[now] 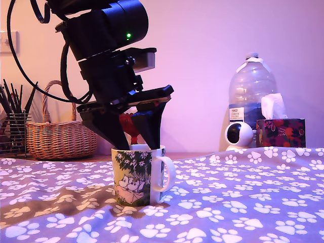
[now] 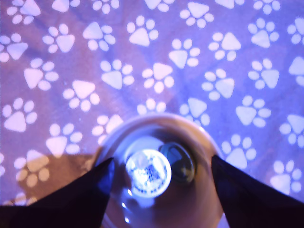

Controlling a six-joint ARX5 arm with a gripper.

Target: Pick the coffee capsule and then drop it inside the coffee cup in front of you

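The paw-print cloth (image 1: 243, 202), mauve with pale prints, covers the surface and lies in soft folds toward the near edge. On it, a little toward the exterior view's left of the middle, stands the coffee cup (image 1: 135, 176): a white ceramic mug, glossy, printed with dark green foliage and pale cartoon figures, its loop handle turned to the exterior view's right. The wrist view looks straight down into its round mouth, where the coffee capsule (image 2: 148, 172) lies on the bottom, a small round pod showing a pale flat disc face with a darker rounded edge beside it; it touches neither finger.

The gripper (image 1: 137, 144) hangs directly over the cup, its two black wedge-shaped fingers (image 1: 114, 129) spread wide apart and holding nothing, their tips at the rim on either side of the opening. Above them rises the arm's matte black body with a small green light.

Along the far edge stand a wicker basket (image 1: 61, 134) and a wire pen holder (image 1: 14, 132) at the exterior view's left, and at its right a clear plastic water bottle (image 1: 251, 91), a small round white camera (image 1: 238, 135) and a floral tissue box (image 1: 281, 131).
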